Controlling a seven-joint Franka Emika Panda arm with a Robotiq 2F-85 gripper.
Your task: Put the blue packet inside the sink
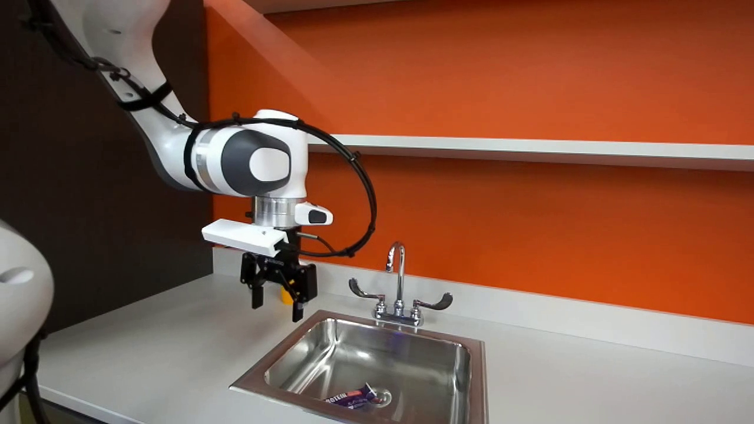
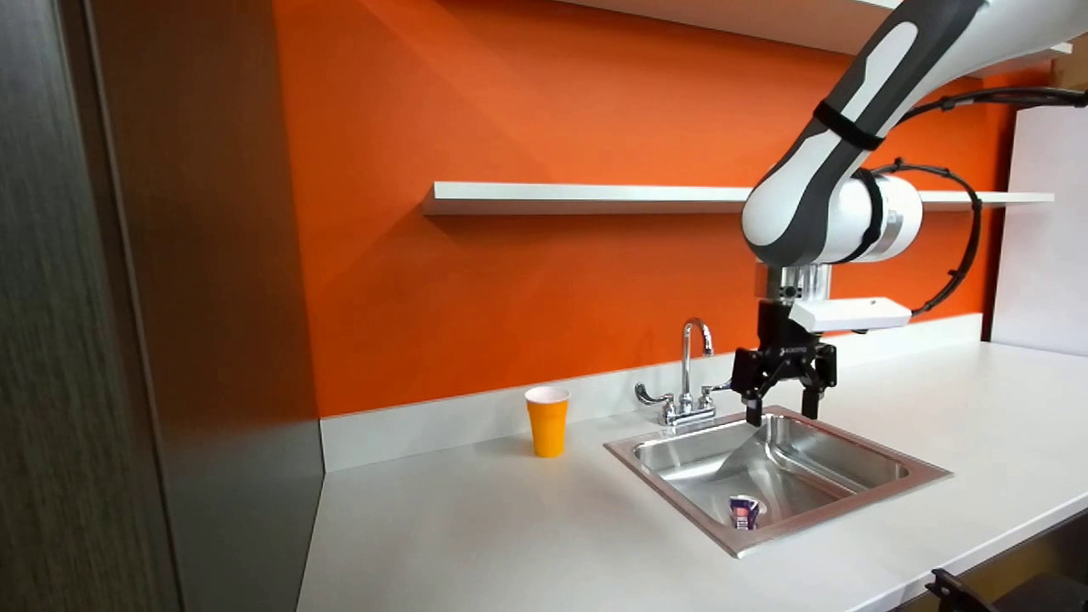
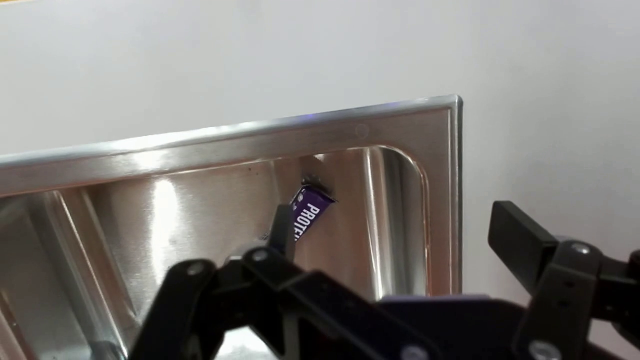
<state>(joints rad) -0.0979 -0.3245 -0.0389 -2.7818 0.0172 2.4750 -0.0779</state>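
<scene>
One flat, elongated, blue-purple packet (image 1: pixel 352 397) lettered PROTEIN lies inside the rectangular stainless-steel sink (image 1: pixel 406 353). In an exterior view its long axis slants up rightward, that end pointing at the round drain (image 1: pixel 384 398); in the wrist view it runs diagonally, partly hidden. Above the sink's rim hangs the black two-fingered end effector (image 1: pixel 277 310), spread wide, gripping nothing. An orange, white-lined cup (image 2: pixel 548 427) stands upright on the white desk (image 2: pixel 442 527).

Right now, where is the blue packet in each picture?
In an exterior view: blue packet, near the bottom, about centre.
In an exterior view: packet, below and right of centre.
Wrist view: packet, near the middle, partly behind a gripper finger.
Shared landmark: the steel sink it lies in.
</scene>
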